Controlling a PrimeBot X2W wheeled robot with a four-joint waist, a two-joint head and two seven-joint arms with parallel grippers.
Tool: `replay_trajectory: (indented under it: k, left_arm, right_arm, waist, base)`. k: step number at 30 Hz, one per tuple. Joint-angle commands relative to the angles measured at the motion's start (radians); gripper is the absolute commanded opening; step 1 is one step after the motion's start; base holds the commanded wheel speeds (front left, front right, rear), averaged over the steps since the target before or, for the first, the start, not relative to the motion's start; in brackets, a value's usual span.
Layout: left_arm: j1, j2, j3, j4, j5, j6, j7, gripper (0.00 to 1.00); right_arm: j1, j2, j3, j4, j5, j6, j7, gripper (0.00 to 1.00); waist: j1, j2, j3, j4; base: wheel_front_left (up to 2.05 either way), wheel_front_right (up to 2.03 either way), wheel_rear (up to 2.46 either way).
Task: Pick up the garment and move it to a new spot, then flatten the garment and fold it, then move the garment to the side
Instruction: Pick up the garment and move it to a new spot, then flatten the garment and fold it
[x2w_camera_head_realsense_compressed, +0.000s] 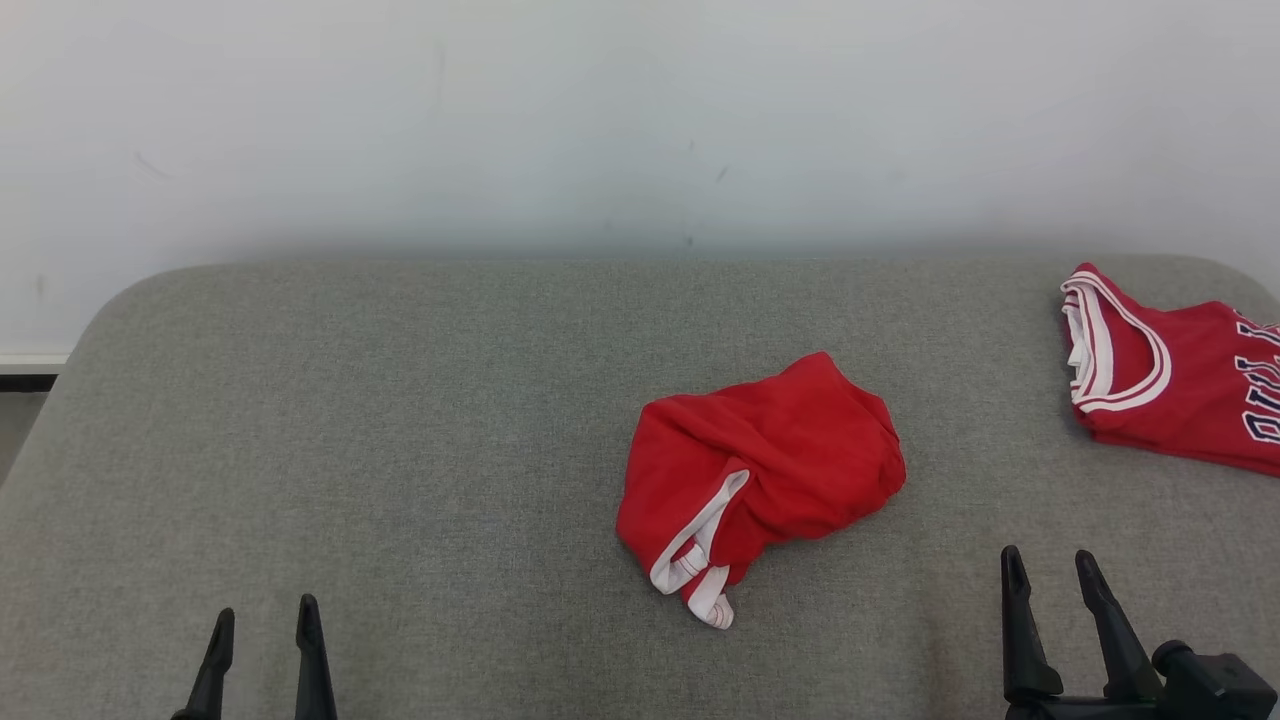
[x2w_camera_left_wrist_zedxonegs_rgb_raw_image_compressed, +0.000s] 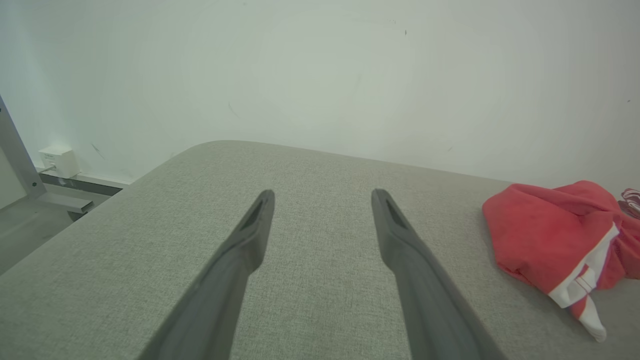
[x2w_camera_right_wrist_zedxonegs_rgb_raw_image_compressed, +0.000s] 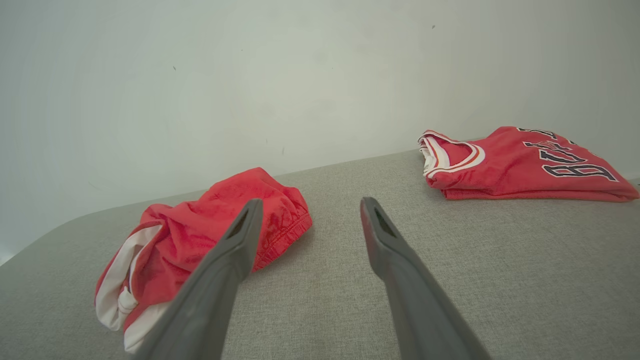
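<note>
Altogether two red items: crumpled garment (x2w_camera_head_realsense_compressed: 760, 470), jersey (x2w_camera_head_realsense_compressed: 1180, 390) (well apart).

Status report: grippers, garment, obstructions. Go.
Left gripper open, empty. Right gripper open, empty. Crumpled red garment centre-right, untouched. Folded red jersey far right, apart from it.

This looks like a plain test room or lab rather than a home. A counter (x2w_camera_head_realsense_compressed: 400, 450) padded in grey cloth, with rounded corners, stands against a bare white wall (x2w_camera_head_realsense_compressed: 640, 120) marked by a few small scuffs. At the far left of the left wrist view a grey metal post (x2w_camera_left_wrist_zedxonegs_rgb_raw_image_compressed: 12, 155) rises from a bare grey floor (x2w_camera_left_wrist_zedxonegs_rgb_raw_image_compressed: 25, 240), near a small white box (x2w_camera_left_wrist_zedxonegs_rgb_raw_image_compressed: 59, 161) mounted low on the wall above a dark skirting strip (x2w_camera_left_wrist_zedxonegs_rgb_raw_image_compressed: 80, 184). A crumpled red garment (x2w_camera_head_realsense_compressed: 760, 470) lies mid-frame in the head view, a red jersey (x2w_camera_head_realsense_compressed: 1180, 390) at its right edge.
</note>
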Motion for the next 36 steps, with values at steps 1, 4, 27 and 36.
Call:
replay_trajectory:
  k: [1,4,27,36]
  left_arm:
    - [0.01,-0.003,0.004,0.001,0.007,-0.003,-0.003,1.0]
    - [0.011,-0.008,0.005,0.006,0.02,-0.014,-0.003,1.0]
    - [-0.061,-0.025,-0.008,0.032,0.053,-0.068,-0.003,1.0]
    - [-0.107,-0.038,-0.025,0.045,0.067,-0.077,-0.003,1.0]
  right_arm:
    - [0.007,-0.003,-0.001,-0.003,0.001,-0.003,-0.002,1.0]
    - [0.008,-0.002,0.001,-0.005,0.001,-0.003,0.003,1.0]
    - [-0.184,-0.063,0.054,0.133,0.001,-0.003,0.018,1.0]
    - [-0.413,-0.108,0.087,0.402,-0.016,-0.003,0.047,1.0]
  waist:
    - [0.0,0.0,0.0,0.0]
    - [0.0,0.0,0.0,-0.001]
    - [0.0,0.0,0.059,0.043]
    - [0.0,0.0,0.106,0.097]
  base:
    - [0.0,0.0,0.0]
    - [0.0,0.0,0.0]
    - [0.0,0.0,0.0]
    - [0.0,0.0,0.0]
